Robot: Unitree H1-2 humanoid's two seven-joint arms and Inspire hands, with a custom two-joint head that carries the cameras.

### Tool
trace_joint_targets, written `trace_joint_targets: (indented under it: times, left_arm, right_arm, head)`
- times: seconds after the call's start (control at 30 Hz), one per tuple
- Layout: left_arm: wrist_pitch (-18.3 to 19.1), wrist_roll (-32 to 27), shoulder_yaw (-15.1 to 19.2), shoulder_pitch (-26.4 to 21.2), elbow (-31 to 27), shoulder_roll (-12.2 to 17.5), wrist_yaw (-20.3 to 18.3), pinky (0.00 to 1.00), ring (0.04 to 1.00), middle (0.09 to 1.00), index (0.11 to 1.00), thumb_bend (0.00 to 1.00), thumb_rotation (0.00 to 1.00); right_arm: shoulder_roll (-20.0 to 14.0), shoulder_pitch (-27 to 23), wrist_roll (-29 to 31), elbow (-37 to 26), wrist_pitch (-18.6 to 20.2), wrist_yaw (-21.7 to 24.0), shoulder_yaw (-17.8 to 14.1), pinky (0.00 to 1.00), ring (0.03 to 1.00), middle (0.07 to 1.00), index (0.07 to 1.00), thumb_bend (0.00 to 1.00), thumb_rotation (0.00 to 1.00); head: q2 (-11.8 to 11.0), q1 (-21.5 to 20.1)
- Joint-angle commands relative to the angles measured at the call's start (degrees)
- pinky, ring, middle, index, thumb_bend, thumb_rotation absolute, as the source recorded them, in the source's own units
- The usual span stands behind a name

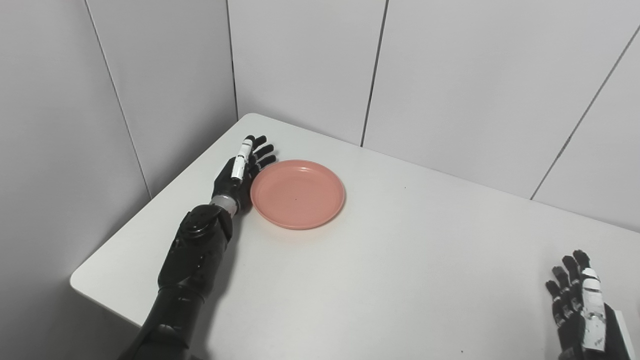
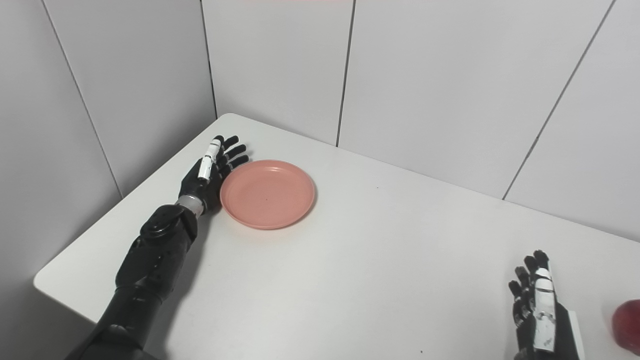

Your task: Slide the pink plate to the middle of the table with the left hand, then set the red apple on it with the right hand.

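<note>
Fingers [image 1: 260,150] spread beside the pink plate [image 1: 297,194] on a white table [image 1: 400,260], grey panelled walls [image 1: 450,75] behind.

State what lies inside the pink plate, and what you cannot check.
Nothing lies in the pink plate: its bowl is bare apart from a tiny dark speck. The open left hand stands at its left rim. The table under the plate is covered.

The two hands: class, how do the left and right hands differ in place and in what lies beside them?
The left hand is stretched far out beside the pink plate's left rim; the right hand waits near the picture's bottom edge. The right hand has the red apple to its right. Both are open, fingers apart, holding nothing.
</note>
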Motion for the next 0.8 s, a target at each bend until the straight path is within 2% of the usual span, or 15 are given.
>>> trace_joint_targets:
  times: [0.0, 0.4, 0.77]
  left_arm:
    - [1.1, 0.2, -0.7, -1.4, 0.7, -1.0, 0.0, 0.87, 0.870, 0.879, 0.869, 0.31, 1.00]
    - [0.2, 1.1, -2.5, -3.1, 2.3, -2.4, -1.1, 0.86, 0.858, 0.871, 0.871, 0.33, 1.00]
    - [1.0, 0.8, -2.8, -2.5, 0.7, -3.8, -1.0, 0.85, 0.854, 0.866, 0.864, 0.33, 1.00]
  right_arm:
    - [-0.1, -1.0, -0.2, -2.2, -0.6, 0.4, 0.1, 1.00, 1.000, 1.000, 1.000, 0.11, 1.00]
    - [-0.5, -1.1, -0.5, -1.1, -1.8, 0.9, 0.5, 1.00, 1.000, 1.000, 1.000, 0.13, 1.00]
    - [0.1, -1.0, -0.3, -0.3, -2.6, 1.0, 0.2, 1.00, 1.000, 1.000, 1.000, 0.15, 1.00]
  head:
    - [0.2, -0.3]
    - [0.7, -1.3]
    - [1.2, -2.8]
